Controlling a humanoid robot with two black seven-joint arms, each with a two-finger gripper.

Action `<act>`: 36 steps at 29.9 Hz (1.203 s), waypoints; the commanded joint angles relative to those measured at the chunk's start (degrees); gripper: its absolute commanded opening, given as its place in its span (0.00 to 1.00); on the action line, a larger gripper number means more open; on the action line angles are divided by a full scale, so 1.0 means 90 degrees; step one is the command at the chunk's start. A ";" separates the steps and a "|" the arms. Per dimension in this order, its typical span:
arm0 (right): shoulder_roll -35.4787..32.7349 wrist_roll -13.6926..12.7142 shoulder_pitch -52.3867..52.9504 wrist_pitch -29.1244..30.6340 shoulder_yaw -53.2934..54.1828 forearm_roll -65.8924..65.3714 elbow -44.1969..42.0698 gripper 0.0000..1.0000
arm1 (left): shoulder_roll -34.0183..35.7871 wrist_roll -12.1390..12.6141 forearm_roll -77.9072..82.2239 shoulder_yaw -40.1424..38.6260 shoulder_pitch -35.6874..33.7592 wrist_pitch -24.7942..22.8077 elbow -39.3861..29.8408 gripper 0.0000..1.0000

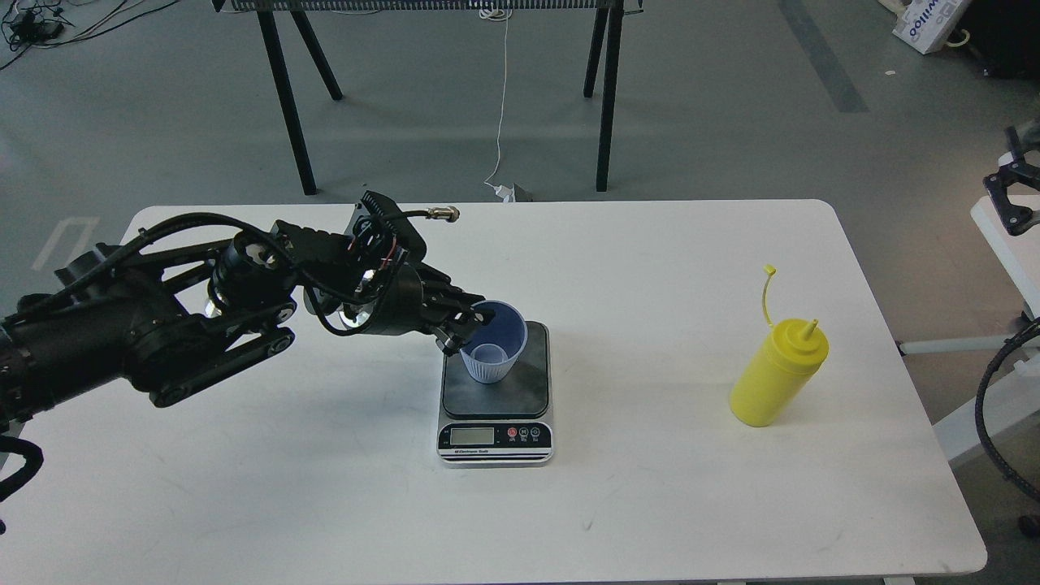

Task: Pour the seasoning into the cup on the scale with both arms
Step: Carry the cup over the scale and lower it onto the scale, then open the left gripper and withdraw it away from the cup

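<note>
The light-blue cup (492,344) stands upright on the dark plate of the scale (496,392) at the table's middle. My left gripper (465,322) is shut on the cup's left rim, with the arm reaching in from the left. The yellow seasoning bottle (778,372) stands on the table at the right, nozzle up, with its cap strap sticking upward. Of my right arm only a black part (1011,197) shows at the right edge, off the table; its gripper is out of view.
The white table (650,504) carries only the scale and the bottle. Black stand legs (286,97) and a white cable (500,106) are on the floor behind the table. Black cabling (987,406) hangs by the table's right edge.
</note>
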 commanded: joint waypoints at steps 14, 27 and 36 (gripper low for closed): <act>0.0159 0.0011 -0.2670 0.0000 0.0809 0.0156 0.1794 1.00 | 0.0109 -0.0038 -0.4974 -0.2042 -0.0018 0.0373 -0.0011 0.92; 0.1360 -0.0038 -0.4675 0.0000 0.0187 0.0380 0.2382 0.99 | 0.0158 -0.0077 -1.2643 -0.2462 0.0225 -0.0074 0.1834 1.00; 0.2678 -0.0029 -0.4461 0.0000 -0.0644 0.0508 0.2372 0.99 | 0.0236 -0.0078 -1.2724 -0.2912 0.0763 -0.0271 0.1903 1.00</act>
